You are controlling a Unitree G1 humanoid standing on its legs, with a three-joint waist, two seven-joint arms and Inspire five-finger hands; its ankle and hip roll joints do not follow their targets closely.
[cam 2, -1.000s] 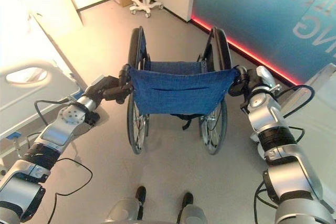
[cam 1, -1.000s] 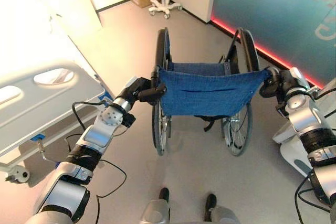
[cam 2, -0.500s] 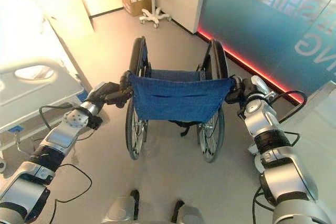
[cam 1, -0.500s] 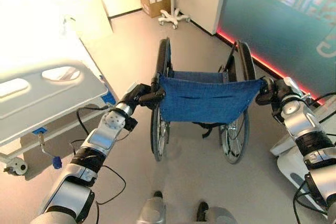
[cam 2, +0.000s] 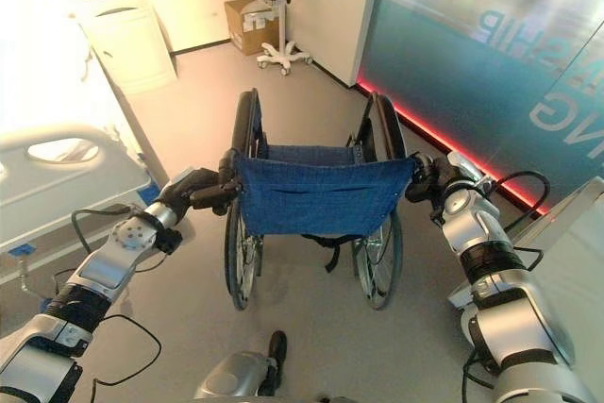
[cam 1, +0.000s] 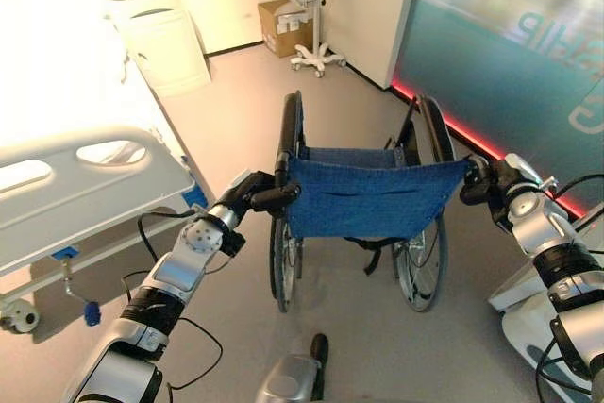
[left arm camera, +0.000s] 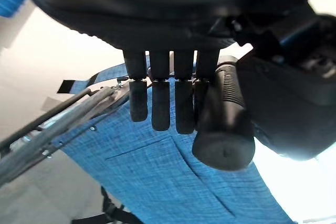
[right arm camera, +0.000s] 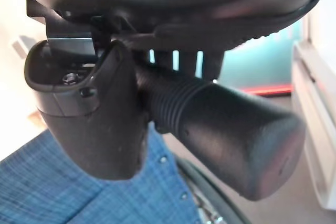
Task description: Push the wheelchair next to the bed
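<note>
The wheelchair [cam 1: 363,197] has a blue cloth back and black wheels and stands straight ahead of me, facing away. My left hand [cam 1: 249,192] is shut on its left push handle [left arm camera: 224,129], with the fingers [left arm camera: 160,109] lying along the grip. My right hand [cam 1: 491,182] is shut on the right push handle [right arm camera: 226,132], thumb [right arm camera: 100,124] pressed against the ribbed grip. The bed [cam 1: 90,186], white with a grey end panel, lies to the wheelchair's left, a short gap away from the left wheel.
A white cabinet [cam 1: 160,37] stands at the back left past the bed. A cardboard box [cam 1: 280,25] and a wheeled stand [cam 1: 318,56] are by the far wall. A teal glass wall [cam 1: 500,54] with a red light strip runs along the right. A white unit [cam 1: 528,304] sits at my right.
The camera has moved and more of the room ahead shows now. Both hands have stayed shut on the handles, and the wheelchair has kept its place between them.
</note>
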